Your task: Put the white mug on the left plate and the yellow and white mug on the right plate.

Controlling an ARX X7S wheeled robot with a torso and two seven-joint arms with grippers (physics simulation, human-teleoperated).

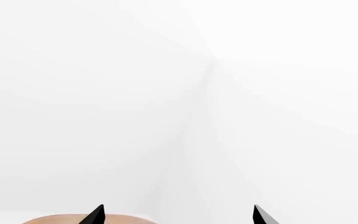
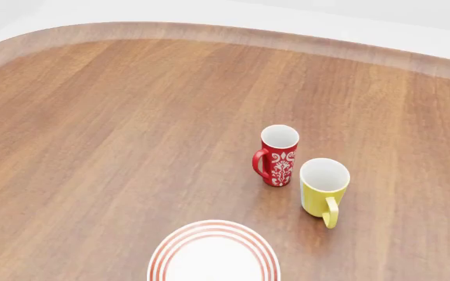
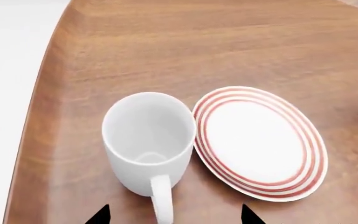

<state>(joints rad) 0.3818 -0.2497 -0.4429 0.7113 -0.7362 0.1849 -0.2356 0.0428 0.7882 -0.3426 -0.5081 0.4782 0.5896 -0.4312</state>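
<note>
**Mugs and plates on the wooden table**

The wooden table (image 2: 131,146) carries every item. One red-ringed white plate (image 3: 260,140) lies flat and bare; which plate it is cannot be told. Just beside its rim stands the white mug (image 3: 148,140), large, glossy, upright, empty, its loop handle between the spread tips of the right hand (image 3: 174,215). In the head view the yellow and white mug (image 2: 323,190) stands upright and empty, close beside a red floral mug (image 2: 278,155). The left hand (image 1: 177,215) is spread, holding nothing.
</note>
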